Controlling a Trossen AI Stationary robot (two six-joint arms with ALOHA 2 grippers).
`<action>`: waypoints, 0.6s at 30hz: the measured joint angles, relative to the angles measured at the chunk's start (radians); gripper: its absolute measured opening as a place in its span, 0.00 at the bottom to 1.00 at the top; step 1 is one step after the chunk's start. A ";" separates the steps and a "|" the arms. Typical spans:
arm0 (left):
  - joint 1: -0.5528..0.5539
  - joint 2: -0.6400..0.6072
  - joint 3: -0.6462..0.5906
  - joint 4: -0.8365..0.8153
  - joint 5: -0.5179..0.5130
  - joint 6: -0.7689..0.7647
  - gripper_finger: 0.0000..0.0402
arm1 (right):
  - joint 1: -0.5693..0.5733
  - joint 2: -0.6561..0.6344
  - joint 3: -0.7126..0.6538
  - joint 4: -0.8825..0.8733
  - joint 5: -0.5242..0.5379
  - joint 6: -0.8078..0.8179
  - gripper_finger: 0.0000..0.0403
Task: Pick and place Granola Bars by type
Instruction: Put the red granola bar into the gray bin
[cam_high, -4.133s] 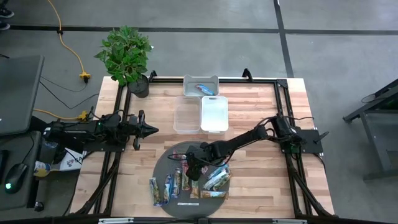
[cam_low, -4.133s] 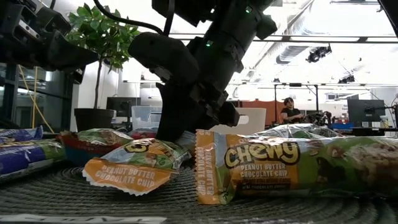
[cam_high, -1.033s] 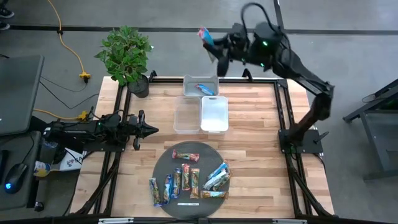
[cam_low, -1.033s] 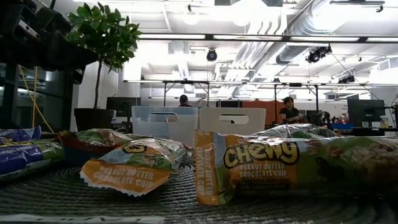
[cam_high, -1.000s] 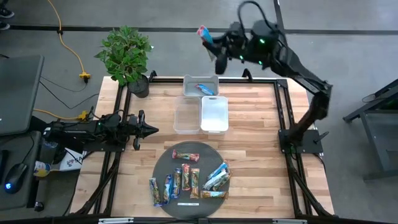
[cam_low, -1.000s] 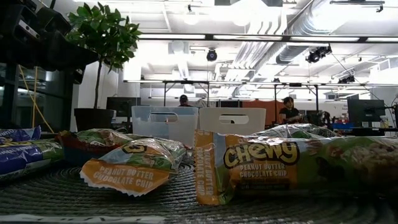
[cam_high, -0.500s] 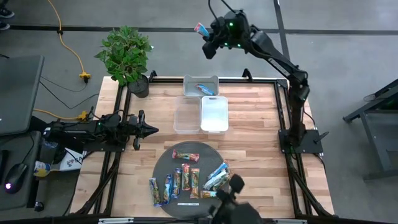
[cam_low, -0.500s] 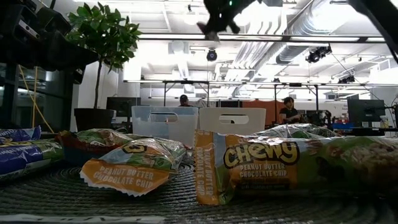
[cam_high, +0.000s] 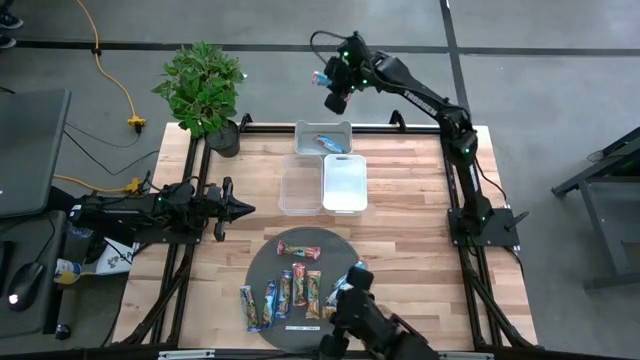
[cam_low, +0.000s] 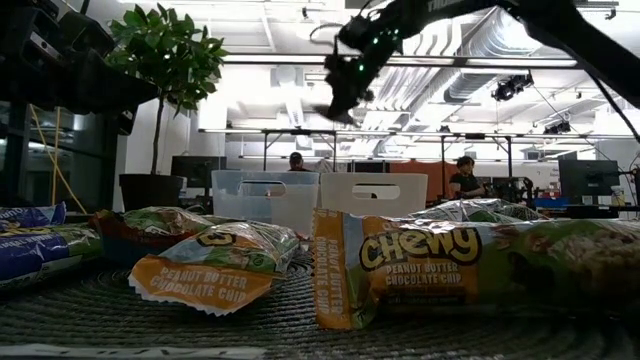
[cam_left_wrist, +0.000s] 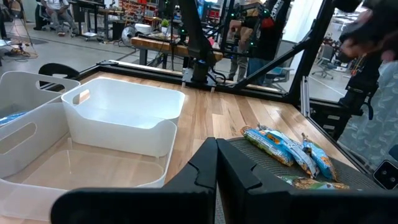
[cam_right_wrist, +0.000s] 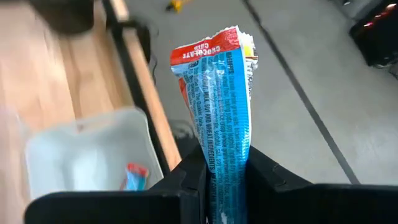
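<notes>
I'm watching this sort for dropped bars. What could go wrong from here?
The right gripper holds a blue bar high, seemingly past the table's far edge; if released there it may miss the far bin, which already holds one blue bar. The grip is around the bar's middle, but it might still slip.

One blue bar (cam_right_wrist: 216, 118) stands upright, pinched in the right end effector (cam_right_wrist: 217, 180) high beyond the worktop's far edge. Another blue bar (cam_high: 327, 143) lies in the far bin. The remaining bars (cam_high: 298, 287) lie scattered on the round mat.
</notes>
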 joint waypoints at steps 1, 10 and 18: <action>0.000 0.000 0.000 0.000 0.000 0.000 0.00 | 0.000 0.012 0.000 -0.006 0.000 -0.017 0.14; 0.000 0.000 0.000 0.000 0.000 0.000 0.00 | 0.002 0.111 -0.001 -0.018 -0.048 -0.078 0.14; 0.000 0.000 0.000 0.000 0.000 0.000 0.00 | 0.008 0.173 -0.001 -0.064 -0.128 -0.153 0.14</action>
